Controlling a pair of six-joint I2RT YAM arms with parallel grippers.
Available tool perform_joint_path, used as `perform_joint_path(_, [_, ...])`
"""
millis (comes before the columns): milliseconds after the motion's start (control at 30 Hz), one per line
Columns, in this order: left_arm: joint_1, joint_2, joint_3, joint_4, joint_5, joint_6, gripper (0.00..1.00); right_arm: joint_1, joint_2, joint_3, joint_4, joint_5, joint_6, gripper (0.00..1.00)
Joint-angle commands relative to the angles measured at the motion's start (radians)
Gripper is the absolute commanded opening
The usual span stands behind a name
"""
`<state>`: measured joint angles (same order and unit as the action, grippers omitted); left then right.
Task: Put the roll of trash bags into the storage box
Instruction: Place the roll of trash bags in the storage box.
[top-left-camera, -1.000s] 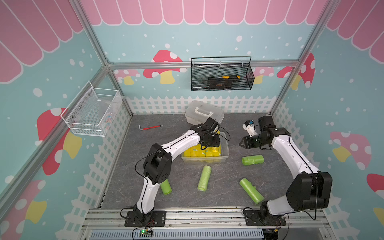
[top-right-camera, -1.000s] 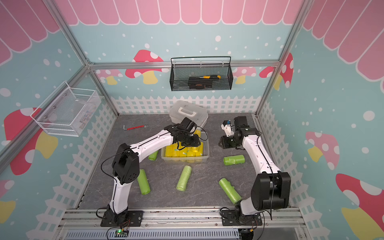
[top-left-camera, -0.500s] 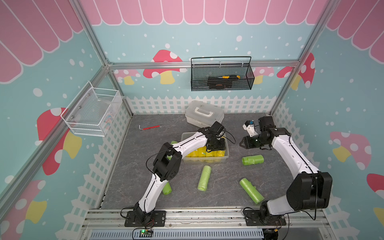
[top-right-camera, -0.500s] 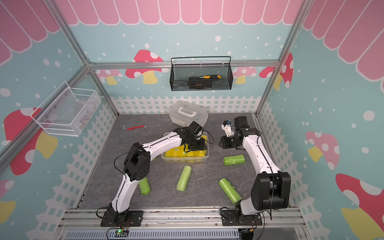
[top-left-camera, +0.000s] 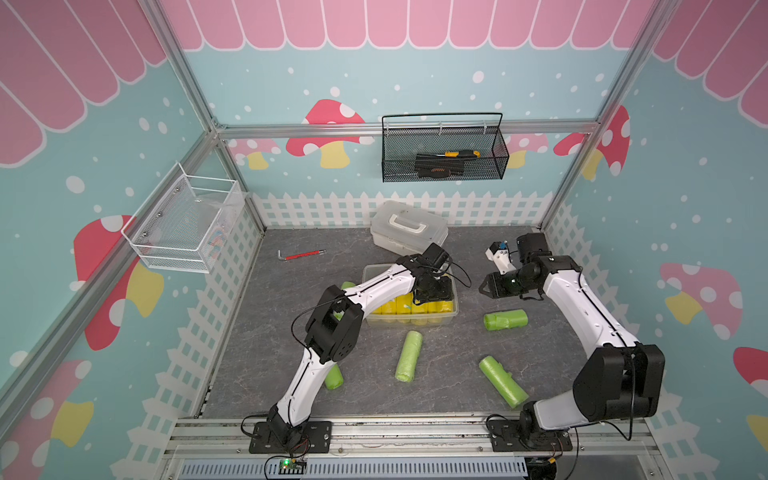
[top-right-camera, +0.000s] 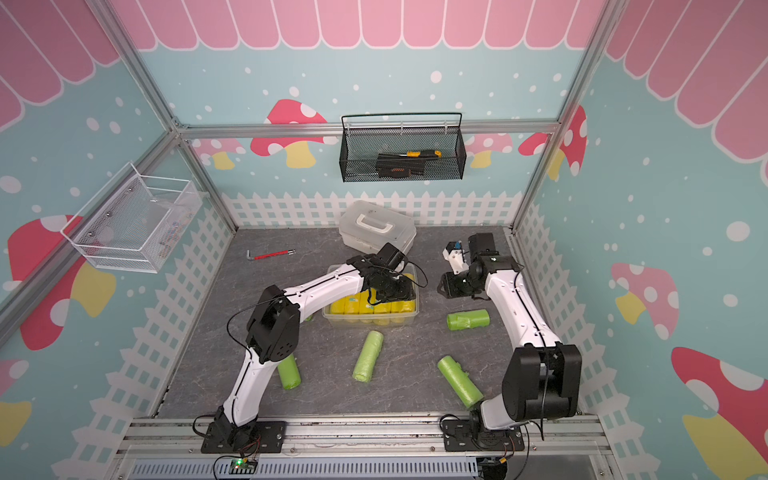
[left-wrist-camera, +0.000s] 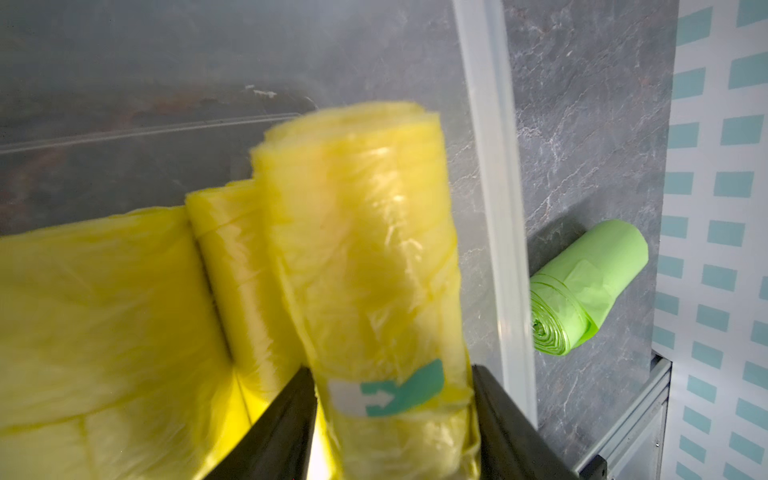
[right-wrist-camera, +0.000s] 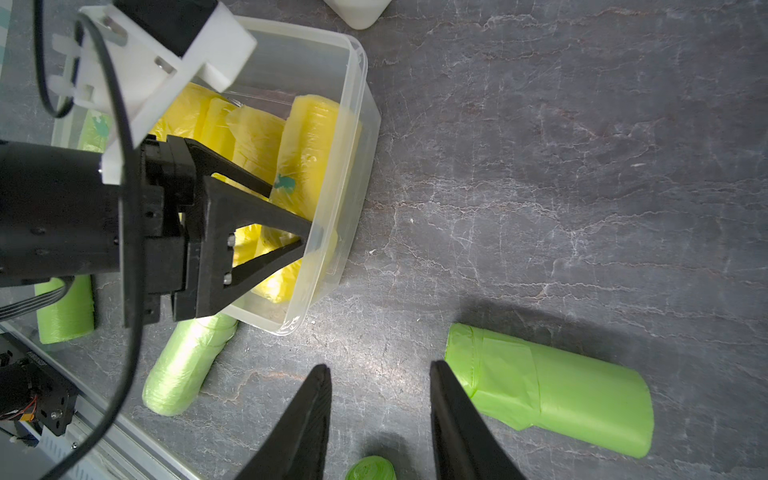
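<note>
Finds the left gripper (top-left-camera: 432, 293) lowered into the right end of the storage box (top-left-camera: 409, 323) in both top views. Sees only its black body there, with fingertips and load hidden beneath it.

Confirms from the left wrist view a yellow roll of trash bags (left-wrist-camera: 361, 249) between the two black fingers (left-wrist-camera: 291, 415), inside the box and just beside its clear side. Notes it leaning over the other yellow rolls (left-wrist-camera: 104, 311) packed in the box, and blurred. Finds the jaws standing on either side of the roll, close against it; cannot tell whether clamped or let go.

Sees from the right wrist view the same roll lying along the box's end wall, fingers straddling its near end.

Places the right gripper (top-left-camera: 488, 286) above the bare table (top-left-camera: 291, 332), apart from the box, jaws parted with nothing between them.

Counts green rolls loose on the table: one (top-left-camera: 505, 320) near the right gripper and two (top-left-camera: 409, 355) in front of the box. Finds another (top-left-camera: 333, 380) half covered by the left arm (top-left-camera: 374, 286), and one (top-left-camera: 347, 285) barely showing behind it.

Notes the white case (top-left-camera: 409, 226) behind the box, cut off at the edge of the right wrist view.
</note>
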<state>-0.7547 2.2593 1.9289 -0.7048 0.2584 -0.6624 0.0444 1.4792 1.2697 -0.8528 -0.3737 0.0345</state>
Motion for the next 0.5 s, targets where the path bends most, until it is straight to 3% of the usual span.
perform_joint_path(0, [-0.027,-0.069,-0.015,0.025,0.011,-0.002,0.61,-0.008,-0.019,-0.006,-0.023,0.004,0.002,0.41])
perform_joint_path(333, [-0.025,-0.189,-0.081,0.024,-0.026,0.004,0.59,-0.008,-0.018,-0.003,-0.022,0.005,0.002,0.41])
perform_joint_path(467, [-0.021,-0.202,-0.076,0.032,-0.034,0.020,0.46,-0.008,-0.016,-0.007,-0.022,0.006,0.002,0.41])
